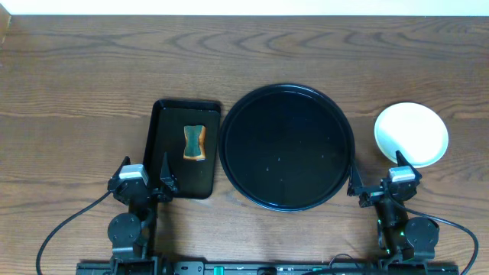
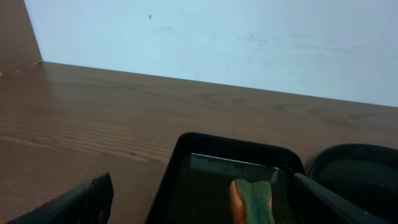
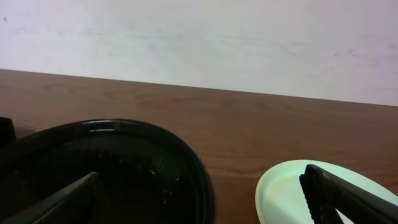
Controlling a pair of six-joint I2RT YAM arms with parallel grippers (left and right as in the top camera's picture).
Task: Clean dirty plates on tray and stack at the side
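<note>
The left gripper stood wide open, holding nothing, at the near edge of the rectangular tray carrying a sponge. The round black tray sat mid-surface. A pale plate lay to its right, near the wide-open right gripper.

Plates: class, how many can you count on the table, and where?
1: a pale plate on the table, right of the round black tray; none on the tray. Others may lie hidden beneath it.
</note>
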